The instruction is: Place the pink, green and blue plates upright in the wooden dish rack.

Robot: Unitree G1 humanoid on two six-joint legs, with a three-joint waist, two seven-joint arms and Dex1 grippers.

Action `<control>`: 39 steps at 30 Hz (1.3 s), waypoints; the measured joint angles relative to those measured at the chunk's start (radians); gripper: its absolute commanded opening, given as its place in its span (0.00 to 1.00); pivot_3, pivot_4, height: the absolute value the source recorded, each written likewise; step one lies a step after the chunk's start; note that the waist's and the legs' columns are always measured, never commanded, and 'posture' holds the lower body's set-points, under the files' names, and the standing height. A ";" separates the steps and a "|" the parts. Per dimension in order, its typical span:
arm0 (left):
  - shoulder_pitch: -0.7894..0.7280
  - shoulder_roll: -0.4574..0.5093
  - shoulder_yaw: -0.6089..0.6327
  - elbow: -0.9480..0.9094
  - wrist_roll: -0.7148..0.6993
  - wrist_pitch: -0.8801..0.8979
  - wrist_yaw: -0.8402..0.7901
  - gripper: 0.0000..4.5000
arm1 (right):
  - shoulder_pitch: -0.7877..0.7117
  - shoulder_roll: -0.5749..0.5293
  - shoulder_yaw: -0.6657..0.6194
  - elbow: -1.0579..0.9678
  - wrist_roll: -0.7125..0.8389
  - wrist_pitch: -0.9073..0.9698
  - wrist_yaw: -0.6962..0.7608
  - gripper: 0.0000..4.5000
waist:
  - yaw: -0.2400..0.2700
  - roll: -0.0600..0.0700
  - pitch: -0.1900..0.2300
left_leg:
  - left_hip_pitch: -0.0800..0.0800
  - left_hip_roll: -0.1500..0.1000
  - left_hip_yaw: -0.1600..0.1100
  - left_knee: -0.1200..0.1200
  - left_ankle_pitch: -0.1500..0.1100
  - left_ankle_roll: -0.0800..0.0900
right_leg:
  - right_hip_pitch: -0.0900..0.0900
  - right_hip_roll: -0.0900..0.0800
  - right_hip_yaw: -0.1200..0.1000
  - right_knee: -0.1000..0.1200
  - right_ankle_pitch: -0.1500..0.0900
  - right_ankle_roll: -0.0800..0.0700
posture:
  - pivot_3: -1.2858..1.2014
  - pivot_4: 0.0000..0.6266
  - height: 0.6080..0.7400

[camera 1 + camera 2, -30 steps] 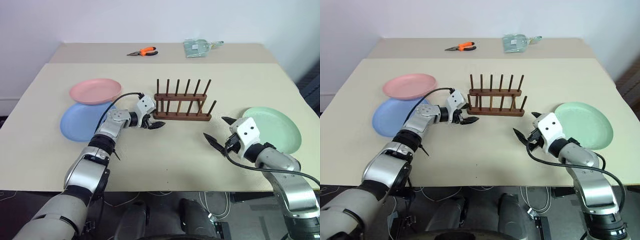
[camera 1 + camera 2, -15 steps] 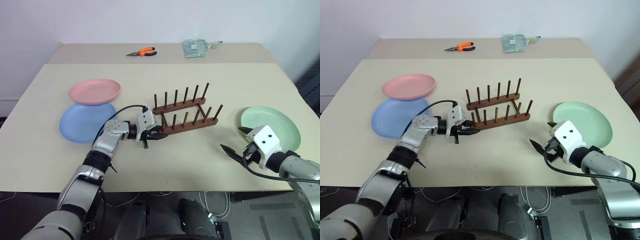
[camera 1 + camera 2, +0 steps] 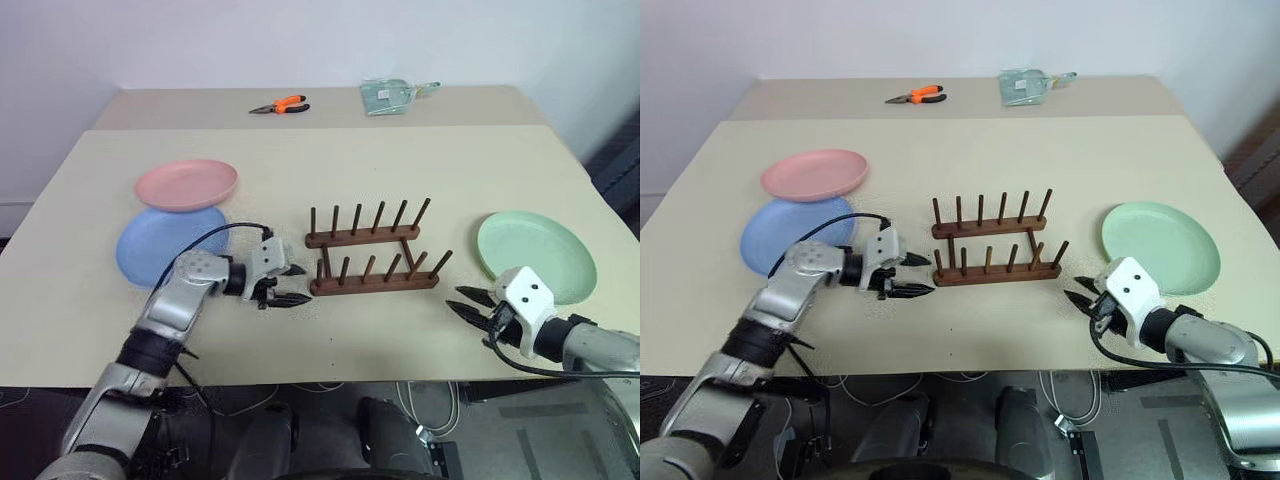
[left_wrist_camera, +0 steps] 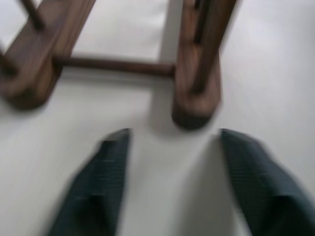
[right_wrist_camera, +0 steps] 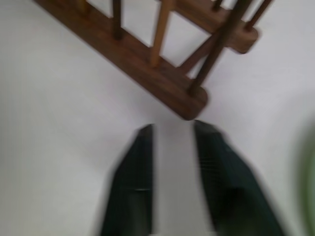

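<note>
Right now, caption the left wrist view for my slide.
Left gripper, jaws open, facing the end of the wooden rack.

text: none legible | labels: none | numbers: none | signs: none

Empty wooden dish rack, 3 plates flat on table

Three plates lie on the counter: one pink plate, one blue plate partly under it, and one green plate off at the other side. There is one wooden dish rack, with two rows of upright pegs, six in the far row and six in the near one. At the back lie one pair of orange-handled pliers and one translucent teal dustpan.
</note>
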State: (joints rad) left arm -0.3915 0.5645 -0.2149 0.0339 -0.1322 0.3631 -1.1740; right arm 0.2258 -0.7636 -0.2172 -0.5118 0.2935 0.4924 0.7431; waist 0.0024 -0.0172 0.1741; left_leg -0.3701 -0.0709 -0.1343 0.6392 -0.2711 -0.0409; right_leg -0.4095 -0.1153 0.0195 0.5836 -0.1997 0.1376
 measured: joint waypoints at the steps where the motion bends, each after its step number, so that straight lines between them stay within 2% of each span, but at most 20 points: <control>1: 0.035 0.011 0.006 -0.051 -0.022 0.042 0.000 0.15 | -0.001 0.003 0.022 -0.001 -0.006 0.001 -0.005 0.00 | 0.001 0.000 0.000 | 0.000 0.000 0.000 0.000 0.000 0.000 | 0.000 -0.001 0.000 0.000 0.000 0.000 | 0.52 0.24 1.00; 2: 0.065 0.012 0.006 -0.095 -0.041 0.077 0.005 0.05 | -0.005 0.007 0.046 -0.001 -0.016 0.001 -0.013 0.00 | 0.002 0.001 0.000 | 0.000 0.000 0.000 0.000 0.000 0.000 | 0.000 -0.001 0.000 0.000 0.000 0.000 | 0.52 0.24 1.00; 3: 0.085 0.006 0.001 -0.126 -0.056 0.104 0.013 0.02 | -0.009 0.012 0.066 -0.001 -0.026 0.000 -0.020 0.00 | 0.007 0.001 0.000 | -0.001 0.000 0.000 0.001 0.000 0.000 | 0.000 -0.001 0.000 0.000 -0.001 0.000 | 0.52 0.24 1.00; 6: 0.125 -0.072 -0.009 -0.200 -0.074 0.173 0.105 0.02 | -0.062 0.021 0.147 0.029 -0.097 -0.016 -0.057 0.00 | 0.015 0.001 0.000 | -0.004 -0.001 -0.002 0.006 0.000 0.001 | 0.001 -0.002 -0.001 -0.001 -0.001 0.000 | 0.52 0.24 1.00; 9: 0.130 -0.158 -0.051 -0.220 -0.035 0.163 0.229 0.02 | -0.122 0.035 0.210 0.103 -0.173 -0.048 -0.100 0.00 | 0.012 0.000 0.000 | -0.003 -0.002 -0.001 0.007 -0.001 0.001 | 0.002 -0.002 -0.001 -0.001 -0.001 0.000 | 0.52 0.24 1.00; 13: 0.070 -0.278 -0.069 -0.121 0.058 0.135 0.450 0.02 | -0.246 0.106 0.261 0.233 -0.256 -0.090 -0.185 0.00 | 0.010 0.001 -0.001 | -0.001 -0.002 -0.001 0.007 -0.001 0.001 | 0.002 -0.001 -0.001 0.001 0.000 -0.001 | 0.52 0.24 1.00; 16: 0.011 -0.334 -0.048 -0.023 0.085 0.105 0.566 0.02 | -0.350 0.166 0.294 0.352 -0.318 -0.128 -0.253 0.00 | 0.007 0.001 -0.001 | -0.001 -0.002 0.000 0.007 -0.001 0.001 | 0.002 -0.001 -0.001 0.001 0.001 -0.001 | 0.52 0.24 1.00; 21: -0.055 -0.349 -0.008 0.089 0.100 0.054 0.638 0.02 | -0.480 0.217 0.312 0.513 -0.369 -0.182 -0.312 0.00 | 0.008 0.002 -0.001 | -0.001 -0.003 0.000 0.007 0.000 0.001 | 0.001 -0.001 -0.001 0.001 0.004 -0.001 | 0.52 0.24 1.00; 25: -0.060 -0.340 -0.001 0.108 0.100 0.031 0.645 0.02 | -0.510 0.233 0.312 0.540 -0.363 -0.202 -0.306 0.00 | 0.008 0.002 -0.001 | -0.001 -0.003 0.000 0.006 0.000 0.001 | 0.001 -0.001 0.000 0.001 0.004 -0.001 | 0.52 0.24 1.00; 26: -0.059 -0.334 0.001 0.109 0.099 0.029 0.645 0.00 | -0.510 0.234 0.310 0.538 -0.351 -0.199 -0.292 0.11 | 0.007 0.002 -0.001 | -0.001 -0.003 0.000 0.006 0.000 0.001 | 0.001 -0.001 -0.001 0.001 0.004 -0.001 | 0.52 0.24 1.00; 27: -0.055 -0.327 0.010 0.105 0.095 0.031 0.643 0.06 | -0.507 0.234 0.307 0.530 -0.329 -0.189 -0.270 0.17 | 0.006 0.002 -0.001 | -0.001 -0.003 0.000 0.006 0.000 0.001 | 0.001 -0.001 0.000 0.001 0.004 -0.001 | 0.52 0.24 1.00; 29: -0.032 -0.308 0.049 0.081 0.066 0.047 0.636 0.18 | -0.490 0.234 0.296 0.482 -0.286 -0.169 -0.226 0.38 | 0.000 0.002 -0.001 | -0.001 -0.002 0.000 0.006 -0.001 0.001 | 0.000 -0.001 0.000 0.002 0.004 -0.001 | 0.52 0.24 1.00; 32: 0.002 -0.289 0.162 0.028 0.000 0.071 0.650 0.50 | -0.460 0.231 0.281 0.394 -0.241 -0.151 -0.180 0.71 | -0.009 0.002 -0.001 | -0.002 -0.002 -0.001 0.006 -0.001 0.001 | 0.000 0.000 -0.001 0.002 0.004 -0.001 | 0.52 0.24 1.00; 34: -0.013 -0.300 0.267 -0.011 -0.043 0.084 0.725 0.71 | -0.456 0.231 0.282 0.350 -0.237 -0.148 -0.167 0.92 | -0.010 0.002 -0.001 | -0.002 -0.002 -0.002 0.006 0.000 0.001 | 0.000 0.000 -0.001 0.002 0.004 -0.001 | 0.52 0.24 1.00; 36: -0.065 -0.309 0.371 -0.032 -0.070 0.088 0.813 0.94 | -0.456 0.230 0.285 0.329 -0.239 -0.149 -0.162 0.94 | -0.009 0.002 -0.001 | -0.002 -0.002 -0.003 0.006 -0.001 0.001 | 0.001 0.000 -0.002 0.002 0.004 0.000 | 0.52 0.24 1.00; 39: -0.173 -0.353 0.530 -0.060 -0.118 0.090 0.992 0.94 | -0.457 0.229 0.318 0.337 -0.271 -0.166 -0.156 0.94 | -0.010 0.001 -0.001 | -0.002 -0.003 -0.002 0.006 -0.001 0.001 | 0.001 -0.001 -0.002 0.001 0.004 0.000 | 0.52 0.24 1.00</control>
State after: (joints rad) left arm -0.5644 0.2119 0.3146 -0.0259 -0.2499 0.4533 -0.1825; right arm -0.2317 -0.5342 0.1011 -0.1744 0.0221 0.3266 0.5867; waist -0.0073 -0.0158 0.1732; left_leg -0.3722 -0.0736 -0.1368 0.6457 -0.2717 -0.0403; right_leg -0.4087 -0.1161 0.0179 0.5847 -0.1958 0.1377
